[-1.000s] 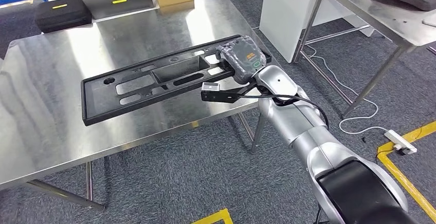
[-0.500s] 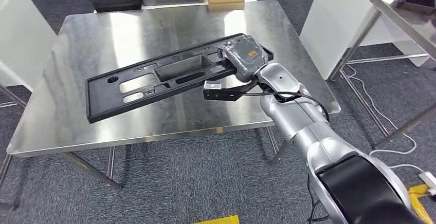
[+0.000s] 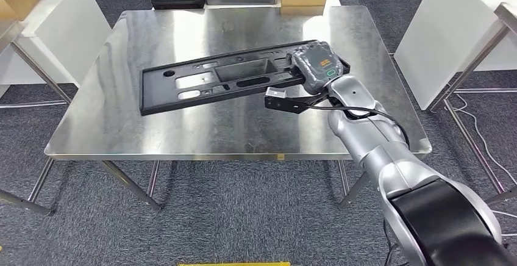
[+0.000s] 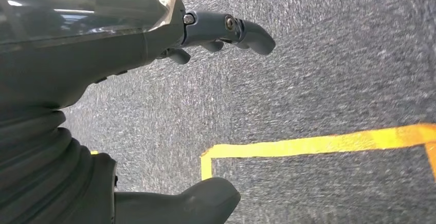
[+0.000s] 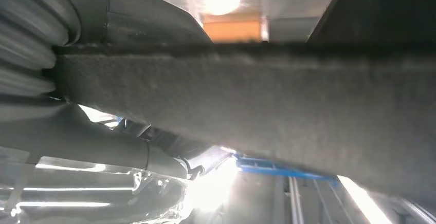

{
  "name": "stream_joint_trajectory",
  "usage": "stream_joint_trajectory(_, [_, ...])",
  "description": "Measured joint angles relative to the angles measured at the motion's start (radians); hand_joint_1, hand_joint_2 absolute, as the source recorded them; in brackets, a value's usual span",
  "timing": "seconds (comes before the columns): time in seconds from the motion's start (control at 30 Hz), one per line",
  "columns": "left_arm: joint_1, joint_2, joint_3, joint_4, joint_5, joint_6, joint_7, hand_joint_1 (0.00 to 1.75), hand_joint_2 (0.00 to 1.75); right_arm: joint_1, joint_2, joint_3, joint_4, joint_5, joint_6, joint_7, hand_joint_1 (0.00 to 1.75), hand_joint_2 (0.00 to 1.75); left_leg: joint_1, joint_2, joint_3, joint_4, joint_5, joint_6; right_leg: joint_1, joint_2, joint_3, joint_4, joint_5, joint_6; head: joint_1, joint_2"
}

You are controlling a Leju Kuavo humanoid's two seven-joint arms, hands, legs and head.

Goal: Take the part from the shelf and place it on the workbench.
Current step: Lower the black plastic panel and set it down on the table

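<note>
One long black part [image 3: 225, 80], a flat frame with cut-out openings, is held over the middle of the steel workbench [image 3: 122, 125], its length running from near the left edge toward the right edge. The right hand [image 3: 317, 66] grips its right end, fingers closed around the frame's edge. Whether the part touches the benchtop cannot be told. The left hand [image 4: 118, 59] hangs over grey carpet [image 4: 334, 70] crossed by yellow floor tape [image 4: 308, 144], fingers apart, holding nothing.
</note>
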Motion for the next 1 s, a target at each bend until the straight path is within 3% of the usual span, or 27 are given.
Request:
stream_joint_trajectory(0.03, [0.001, -0.001, 0.001, 0.000, -0.001, 0.000, -0.001, 0.00, 1.75, 0.000, -0.008, -0.005, 0.007, -0.001, -0.002, -0.001, 1.75, 1.75, 0.001, 0.003, -0.010, 0.023, -0.001, 0.000, 0.002, -0.007, 0.000, 0.000, -0.001, -0.001, 0.000, 0.000])
stream_joint_trajectory(0.07, [0.001, -0.002, 0.002, 0.000, -0.002, 0.000, -0.001, 0.00, 1.75, -0.001, -0.015, -0.009, 0.013, 0.000, -0.003, -0.001, 1.75, 1.75, 0.002, 0.004, 0.003, 0.000, 0.017, 0.003, 0.003, -0.011, 0.001, 0.000, -0.001, 0.000, 0.000, 0.000])
stream_joint_trajectory(0.17, [0.000, 0.000, 0.009, 0.000, -0.002, 0.001, -0.009, 0.00, 1.75, -0.006, -0.026, -0.016, 0.024, 0.016, -0.003, 0.014, 1.75, 1.75, -0.005, 0.015, 0.113, -0.193, 0.089, 0.024, 0.010, -0.017, 0.003, 0.001, -0.004, 0.001, 0.000, 0.000])
stream_joint_trajectory(0.23, [-0.003, 0.001, 0.013, 0.000, -0.002, 0.002, -0.018, 0.00, 1.75, -0.013, -0.035, -0.020, 0.033, 0.036, -0.001, 0.049, 1.75, 1.75, -0.013, 0.020, 0.145, -0.248, 0.093, 0.035, 0.013, -0.020, 0.001, 0.001, -0.006, 0.007, 0.000, 0.000])
stream_joint_trajectory(0.3, [-0.003, 0.001, 0.020, 0.000, -0.001, 0.003, -0.023, 0.00, 1.75, -0.021, -0.049, -0.024, 0.043, 0.057, 0.005, 0.103, 1.75, 1.75, -0.015, 0.012, 0.150, -0.254, 0.095, 0.042, 0.013, -0.026, 0.003, -0.003, -0.007, 0.016, 0.000, 0.000])
stream_joint_trajectory(0.4, [-0.001, 0.000, 0.028, 0.000, 0.000, 0.004, -0.031, 0.00, 1.75, -0.037, -0.080, -0.033, 0.060, 0.072, 0.013, 0.156, 1.75, 1.75, -0.016, 0.002, 0.163, -0.271, 0.104, 0.039, 0.018, -0.025, 0.015, -0.019, -0.005, 0.016, 0.007, 0.000])
stream_joint_trajectory(0.43, [-0.001, -0.001, 0.030, 0.000, 0.000, 0.004, -0.034, 0.00, 1.75, -0.042, -0.092, -0.036, 0.066, 0.073, 0.013, 0.160, 1.75, 1.75, -0.019, -0.001, 0.163, -0.273, 0.105, 0.036, 0.019, -0.024, 0.019, -0.024, -0.004, 0.014, 0.009, 0.000])
stream_joint_trajectory(0.67, [0.000, -0.005, 0.046, 0.000, 0.015, -0.009, -0.061, 0.00, 1.75, -0.047, -0.117, -0.050, 0.093, 0.083, 0.015, 0.171, 1.75, 1.75, -0.030, -0.004, 0.162, -0.272, 0.103, 0.048, 0.015, -0.024, 0.022, -0.028, -0.002, 0.022, 0.010, 0.000])
stream_joint_trajectory(1.0, [-0.010, -0.005, 0.090, -0.001, 0.037, -0.027, -0.121, 0.00, 1.75, -0.047, -0.139, -0.079, 0.116, 0.113, 0.014, 0.168, 1.75, 1.75, -0.031, -0.003, 0.162, -0.272, 0.104, 0.051, 0.011, -0.023, 0.020, -0.029, 0.001, 0.027, 0.010, 0.000])
